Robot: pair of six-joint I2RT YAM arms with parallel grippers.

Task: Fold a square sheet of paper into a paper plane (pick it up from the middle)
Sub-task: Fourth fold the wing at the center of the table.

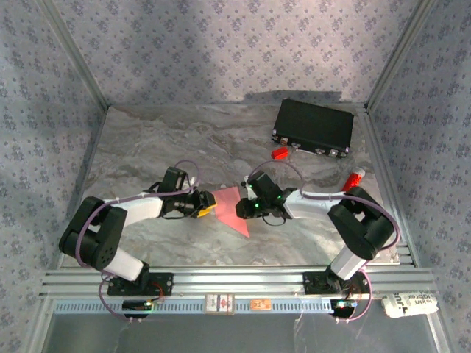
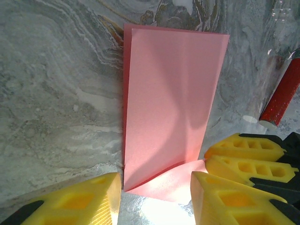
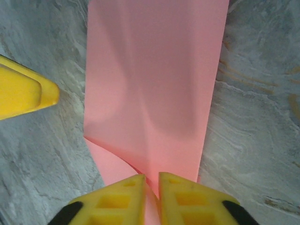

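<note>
- Two layers show in the thin, matte salmon-pink sheet of paper [image 2: 171, 103]. It lies folded double into a long rectangle, and a sliver of the under layer peeps out along one long edge and the far end in the left wrist view.
- One smooth top face carries soft shadows and no sharp crease across it. At the near end of that view a lighter flap curls out from under the rectangle.
- From above, the sheet lies flat on the grey marbled table [image 1: 184, 140], near the middle of its near half and between the two grippers. Its lower part tapers to a point toward the arm bases.
- The left gripper [image 2: 154, 185] has chunky yellow ribbed plastic fingers with cut-out windows. They are spread wide on either side of the sheet's end.
- The right gripper [image 3: 151, 185] has the same yellow wedge fingers, drawn almost together. Pink paper fills the thin slit between them, and they are closing on the sheet's end.
- A flat black rectangular case [image 1: 313, 126] sits at the far right of the table. A small red block [image 1: 280, 153] lies just in front of it, and a glossy red-and-white tube [image 2: 283, 96] lies farther right.
</note>
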